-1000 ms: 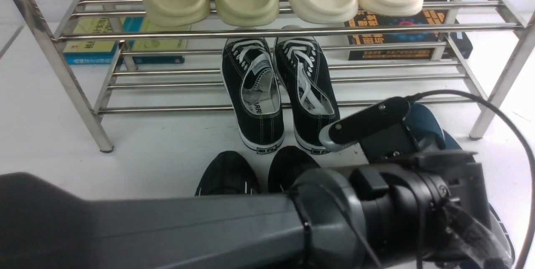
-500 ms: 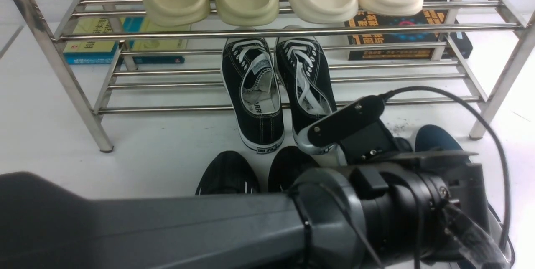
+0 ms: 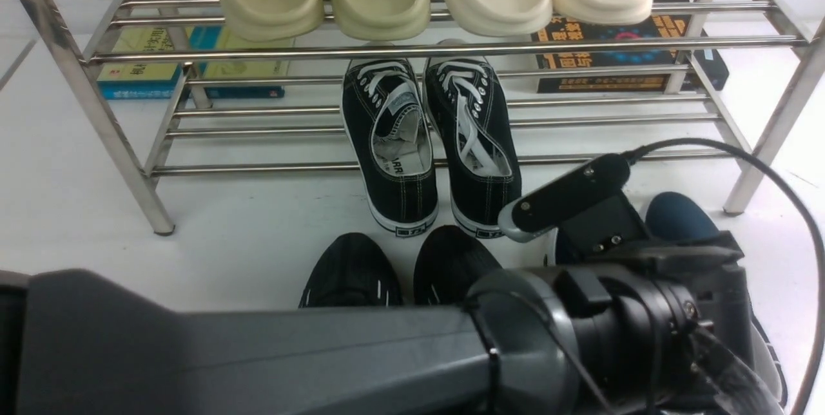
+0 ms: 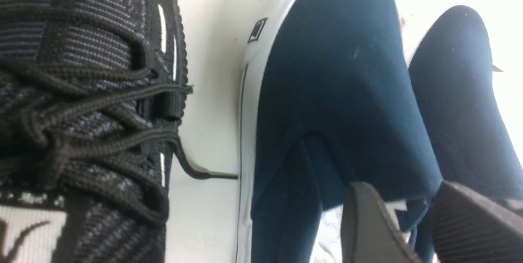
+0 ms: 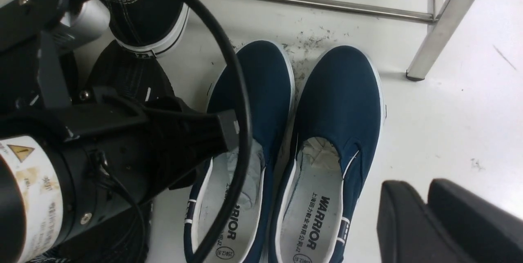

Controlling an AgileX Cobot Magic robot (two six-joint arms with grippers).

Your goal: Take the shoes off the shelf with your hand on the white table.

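Left hand (image 4: 408,208) is part open around the collar of one of the shoes (image 5: 335,91) on scuffed white table (image 5: 449,124).

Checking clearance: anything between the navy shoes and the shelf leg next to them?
No. The right wrist view shows only bare white table between the shoes and the shelf leg.

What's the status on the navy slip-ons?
Left gripper at the shoes, one collar, grip unclear; right gripper slightly open, empty. Shoes on white table, off shelf. Black mesh trainer close alongside.
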